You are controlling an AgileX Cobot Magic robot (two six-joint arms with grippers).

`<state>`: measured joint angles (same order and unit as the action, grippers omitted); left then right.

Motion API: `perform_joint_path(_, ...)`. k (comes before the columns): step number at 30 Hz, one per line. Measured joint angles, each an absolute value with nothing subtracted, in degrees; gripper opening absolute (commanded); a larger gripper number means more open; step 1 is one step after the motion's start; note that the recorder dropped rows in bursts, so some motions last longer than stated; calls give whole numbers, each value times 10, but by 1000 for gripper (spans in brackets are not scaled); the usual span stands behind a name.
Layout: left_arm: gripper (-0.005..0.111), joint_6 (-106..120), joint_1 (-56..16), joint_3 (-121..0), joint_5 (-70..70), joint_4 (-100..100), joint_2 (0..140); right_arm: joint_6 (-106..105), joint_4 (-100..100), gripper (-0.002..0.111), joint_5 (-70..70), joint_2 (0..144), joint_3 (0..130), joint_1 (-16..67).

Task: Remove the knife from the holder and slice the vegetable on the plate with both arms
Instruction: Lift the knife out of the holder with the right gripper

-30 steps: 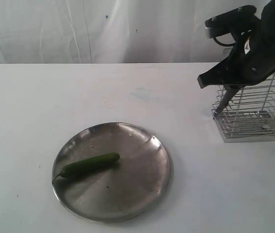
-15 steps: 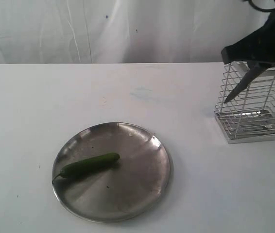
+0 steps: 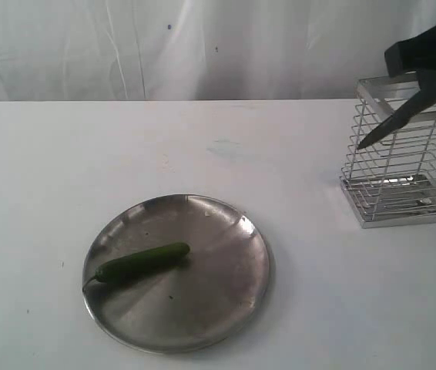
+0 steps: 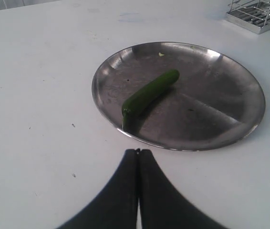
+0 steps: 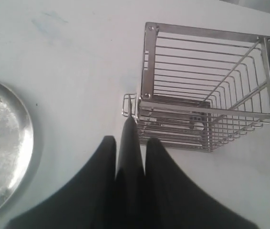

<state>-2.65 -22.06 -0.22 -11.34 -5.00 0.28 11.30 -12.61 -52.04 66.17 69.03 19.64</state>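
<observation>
Risk: your right gripper [image 5: 130, 143] carries the knife [image 3: 391, 123] slanted, point down, over the holder [image 3: 403, 166]; judged from that tilt, the tip could catch the wire rim and drag the basket, or the blade could twist in the grip.
Cause: a sideways swing before the point is clear of the rim.
Right gripper: clamped on the knife, blade jutting between the fingers.
Left gripper [image 4: 138, 152]: fingers pressed together, holding nothing, hanging just short of the plate [image 3: 226, 308].
Knife look: slim, all black, pointed.
Vegetable [image 3: 139, 263]: dark green, slender, whole, lying toward 9 o'clock on the plate, stem tip at the rim.
Holder: at 3 o'clock from the plate, well apart.
</observation>
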Motion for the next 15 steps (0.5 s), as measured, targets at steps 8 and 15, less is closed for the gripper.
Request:
perform_joint_path(8,0,-27,-221,-2,-113,-50,3,101,-90,8,-527,614,690,206)
perform_joint_path(15,0,-25,-221,-2,-113,-50,3,62,-10,8,-534,584,687,267)
